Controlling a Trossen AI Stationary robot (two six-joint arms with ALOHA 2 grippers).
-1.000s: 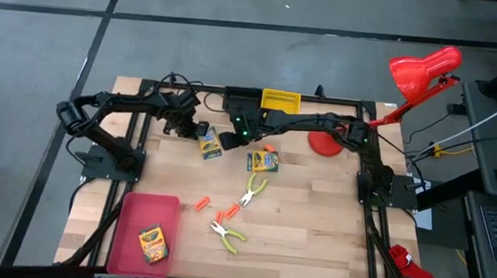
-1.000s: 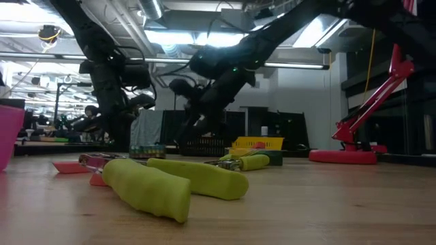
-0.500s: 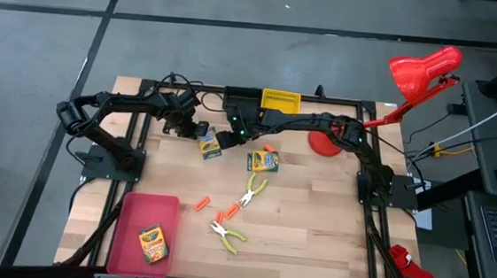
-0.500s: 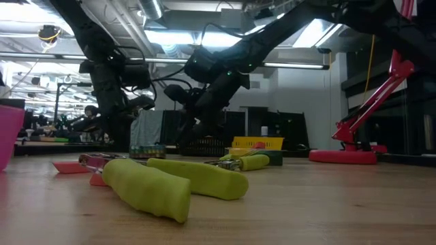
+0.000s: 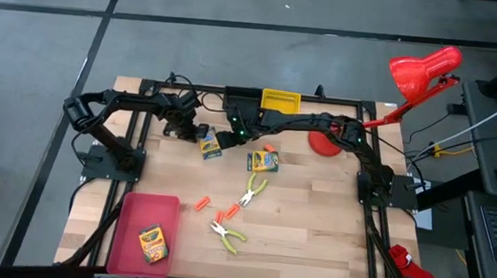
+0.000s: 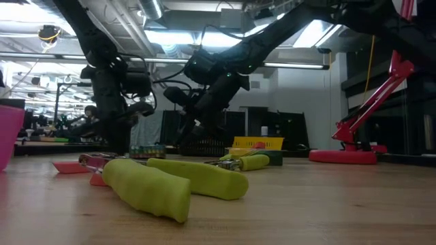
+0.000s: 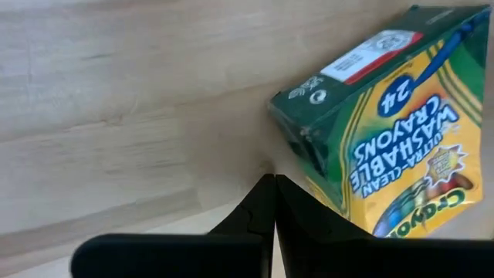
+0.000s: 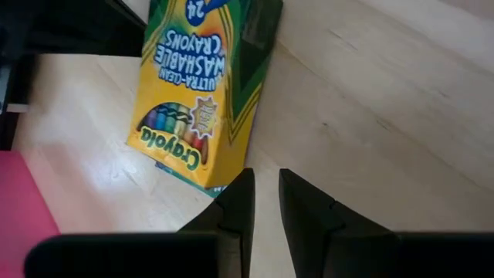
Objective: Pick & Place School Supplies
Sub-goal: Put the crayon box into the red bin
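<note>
One yellow-and-green crayon box (image 5: 209,143) lies flat near the table's far edge, between my two grippers. My left gripper (image 5: 185,125) is shut, just to the box's left; the left wrist view shows its tips (image 7: 272,181) beside the box's green end (image 7: 309,143). My right gripper (image 5: 227,140) stands just to the box's right, open by a narrow gap (image 8: 266,181) near the box's corner (image 8: 204,174). A second box (image 5: 264,161) lies further right. The third (image 5: 153,243) lies in the red tray. Two lime-handled pliers (image 5: 253,191) (image 5: 228,235) and orange pieces (image 5: 201,204) (image 5: 268,149) lie mid-table. My left gripper stands shut right next to the crayon box's green end (image 7: 305,154); I cannot tell whether a finger touches it. My right gripper touches nothing that shows.
A black bin (image 5: 243,97) and a yellow bin (image 5: 280,99) sit at the far edge behind the grippers. A red round object (image 5: 324,142) lies to the right, and the red tray (image 5: 136,214) is at the near left. Bare wood stretches along the near right.
My right gripper has stayed in about the same place beside the crayon box near the far edge. My left arm's rear joint has shifted a little to the right while its gripper stayed beside the box. The box has not moved.
</note>
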